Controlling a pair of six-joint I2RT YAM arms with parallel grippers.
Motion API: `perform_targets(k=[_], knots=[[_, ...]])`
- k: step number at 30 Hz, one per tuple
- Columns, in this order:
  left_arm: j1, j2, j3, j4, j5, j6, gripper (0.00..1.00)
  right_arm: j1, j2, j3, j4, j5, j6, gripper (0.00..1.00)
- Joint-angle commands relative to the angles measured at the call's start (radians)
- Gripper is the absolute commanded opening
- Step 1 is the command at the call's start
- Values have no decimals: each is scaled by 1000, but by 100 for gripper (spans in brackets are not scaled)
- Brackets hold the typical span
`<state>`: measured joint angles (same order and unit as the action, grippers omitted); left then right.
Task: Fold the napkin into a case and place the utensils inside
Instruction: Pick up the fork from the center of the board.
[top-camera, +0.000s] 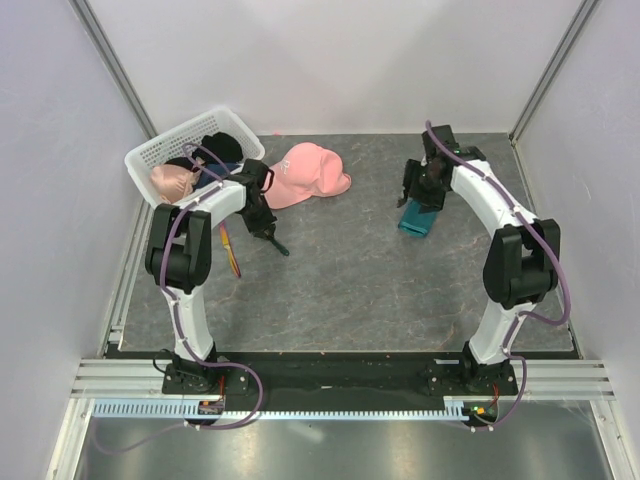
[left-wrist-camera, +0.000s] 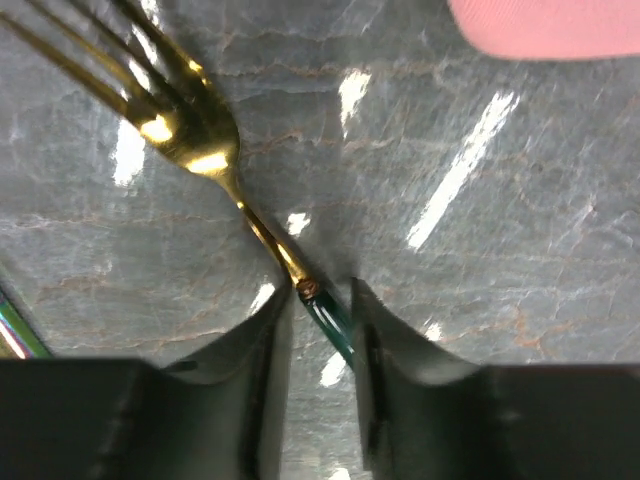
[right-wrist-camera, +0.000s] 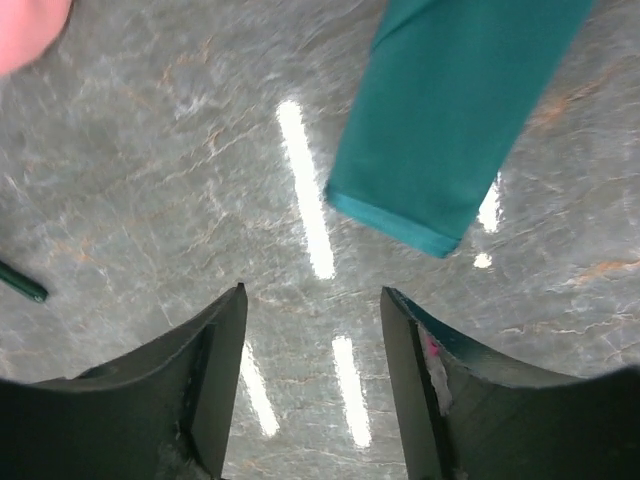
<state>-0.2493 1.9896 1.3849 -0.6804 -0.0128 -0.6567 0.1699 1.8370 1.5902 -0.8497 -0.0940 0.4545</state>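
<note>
The left gripper is slightly open around the fork, whose handle end is hidden. The right gripper is wide open and empty. The case is cut off.

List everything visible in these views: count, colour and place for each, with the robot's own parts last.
table: one, grey marbled, beneath everything.
basket: one, white, far left corner.
peach item: one, peach, inside the basket.
dark item: count unclear, black, inside the basket.
cap: one, pink, right of the basket.
napkin: one, teal, folded narrow, right side.
fork: one, gold head with dark handle, left of centre.
thin utensil: one, purple and orange, left of the fork.
left gripper: one, black, fingers either side of the fork's handle.
right gripper: one, black, open, just short of the napkin.
</note>
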Motion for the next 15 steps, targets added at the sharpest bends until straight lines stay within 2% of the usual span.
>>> perform_targets(k=[1, 2, 4, 6, 9, 10, 15], knots=[[-25, 94, 36, -4, -32, 19, 15, 92, -42, -7, -23, 56, -48, 71], [-21, 86, 22, -4, -10, 23, 5, 126, -44, -12, -23, 53, -57, 78], [-19, 54, 2, -8, 34, 42, 2, 155, -44, -18, -12, 21, -83, 81], [-19, -43, -50, 2, 49, 48, 2, 189, -61, -50, 41, -93, -100, 85], [-22, -208, -151, 80, 206, 46, 2, 224, -81, -122, 121, -292, -102, 86], [-30, -260, -179, 90, 273, 46, 2, 233, -82, -146, 130, -317, -100, 86], [-120, -547, -303, 103, 410, 68, 2, 295, -84, -210, 271, -513, 35, 86]])
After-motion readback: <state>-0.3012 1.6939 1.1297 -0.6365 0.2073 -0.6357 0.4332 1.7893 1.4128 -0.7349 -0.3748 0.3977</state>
